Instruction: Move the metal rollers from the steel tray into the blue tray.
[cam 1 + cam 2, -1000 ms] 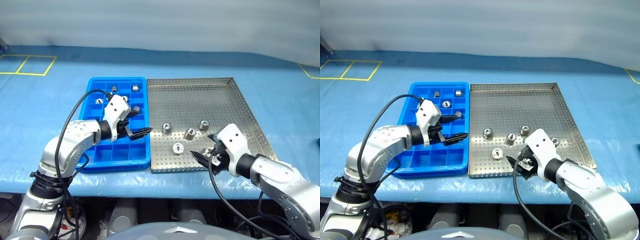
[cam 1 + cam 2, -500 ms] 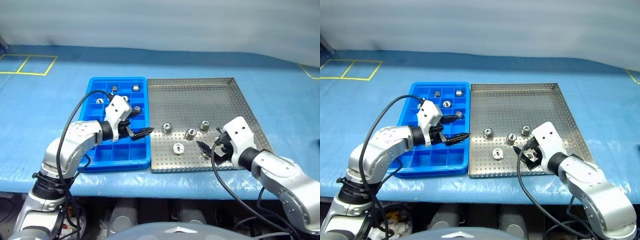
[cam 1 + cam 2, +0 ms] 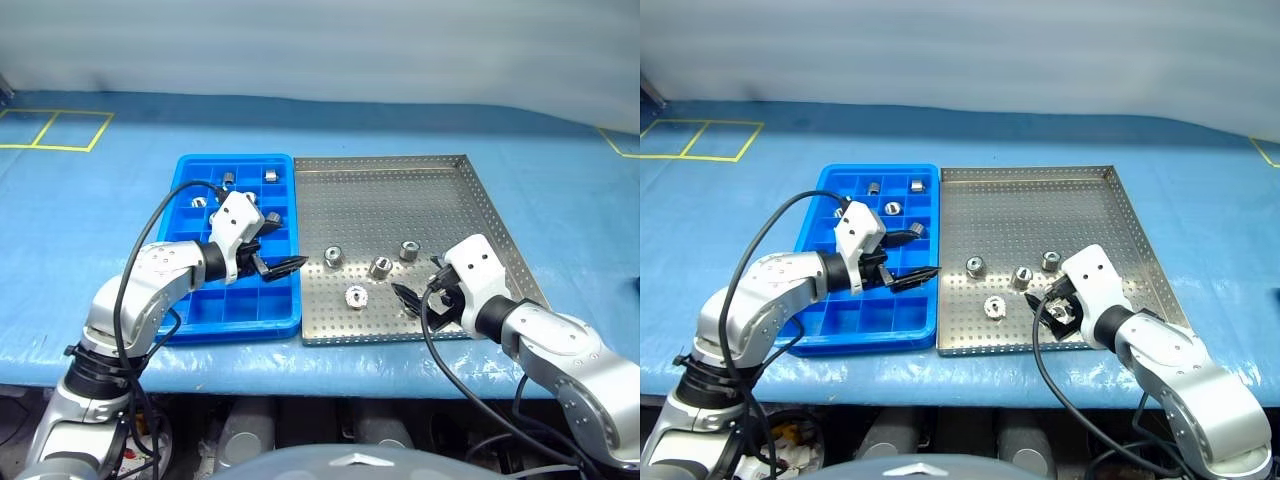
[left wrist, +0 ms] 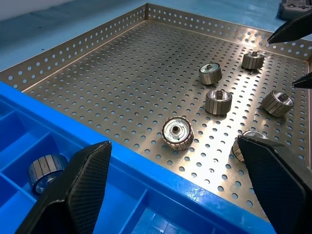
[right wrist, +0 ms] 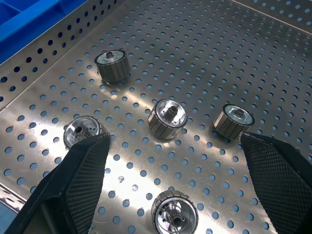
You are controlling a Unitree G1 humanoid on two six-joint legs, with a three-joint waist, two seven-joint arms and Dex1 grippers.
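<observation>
Six rollers (image 5: 167, 118) lie in the steel tray (image 3: 400, 190); right end effector (image 3: 415, 303), spread and empty, has swung over them, readying a pick; left end effector (image 3: 283, 266), spread, waits over the blue tray (image 3: 190, 325).

There are metal rollers (image 4: 178, 132) in view: six on the one steel tray (image 3: 400, 190) and several in compartments of the one blue tray (image 3: 190, 305). Two end effectors hang over the trays, left (image 3: 283, 250) and right (image 3: 1052, 310).
</observation>
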